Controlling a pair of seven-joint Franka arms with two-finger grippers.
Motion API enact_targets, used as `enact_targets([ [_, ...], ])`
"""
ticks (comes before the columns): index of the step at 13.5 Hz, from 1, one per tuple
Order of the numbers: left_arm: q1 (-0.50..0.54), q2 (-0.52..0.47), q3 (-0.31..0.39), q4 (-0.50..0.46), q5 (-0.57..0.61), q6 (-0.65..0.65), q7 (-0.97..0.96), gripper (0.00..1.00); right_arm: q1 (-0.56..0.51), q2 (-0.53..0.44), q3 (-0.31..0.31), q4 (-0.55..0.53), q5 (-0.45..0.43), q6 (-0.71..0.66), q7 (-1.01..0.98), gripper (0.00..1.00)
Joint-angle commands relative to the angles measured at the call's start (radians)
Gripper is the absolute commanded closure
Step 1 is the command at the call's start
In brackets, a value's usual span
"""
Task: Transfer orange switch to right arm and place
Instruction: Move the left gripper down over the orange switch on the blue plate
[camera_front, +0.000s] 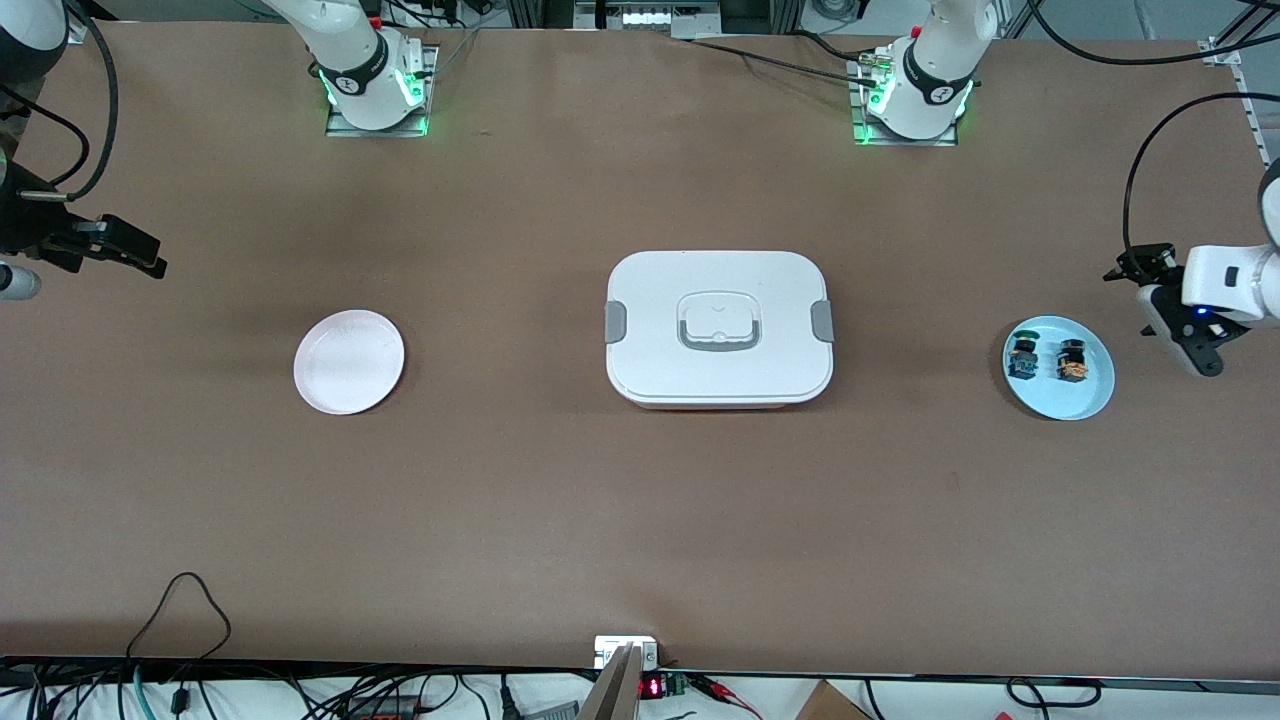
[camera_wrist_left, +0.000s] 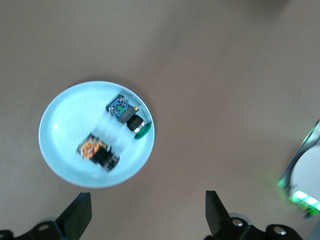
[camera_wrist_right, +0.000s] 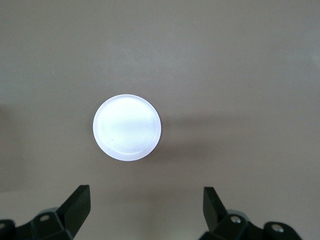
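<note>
Black and spread wide with nothing between its fingers, the left end effector (camera_front: 1165, 300) hangs over the bare brown surface (camera_front: 640, 520) just beside the blue plate (camera_front: 1090, 400), at the left arm's end. That plate carries the orange switch (camera_front: 1073, 360) lying on its side, apart from the green and blue switch (camera_front: 1022, 357) beside it. The gap between the two should leave room for a finger on either side of the orange one.

The right end effector (camera_front: 120, 245), also gaping and empty, waits over the right arm's end, near the pink plate (camera_front: 349, 362), probably the drop spot. A closed white box (camera_front: 719, 328) sits between the plates, so the handover would likely happen above it.
</note>
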Motion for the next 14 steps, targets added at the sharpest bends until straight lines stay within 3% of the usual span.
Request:
enact_targets([
  [1, 0.005, 0.058, -0.007, -0.016, 0.027, 0.087, 0.227, 0.00, -0.001, 0.010, -0.001, 0.021, 0.004, -0.005, -0.005, 0.00],
  [5, 0.048, 0.118, -0.008, -0.051, 0.033, 0.251, 0.527, 0.00, 0.000, 0.016, -0.001, 0.021, 0.004, -0.005, -0.005, 0.00],
  [10, 0.071, 0.126, -0.016, -0.190, 0.032, 0.535, 0.845, 0.00, 0.000, 0.020, -0.001, 0.021, 0.004, -0.005, -0.005, 0.00],
  [14, 0.086, 0.139, -0.017, -0.223, 0.030, 0.603, 0.892, 0.00, -0.001, 0.020, -0.001, 0.021, 0.004, -0.004, -0.005, 0.00],
])
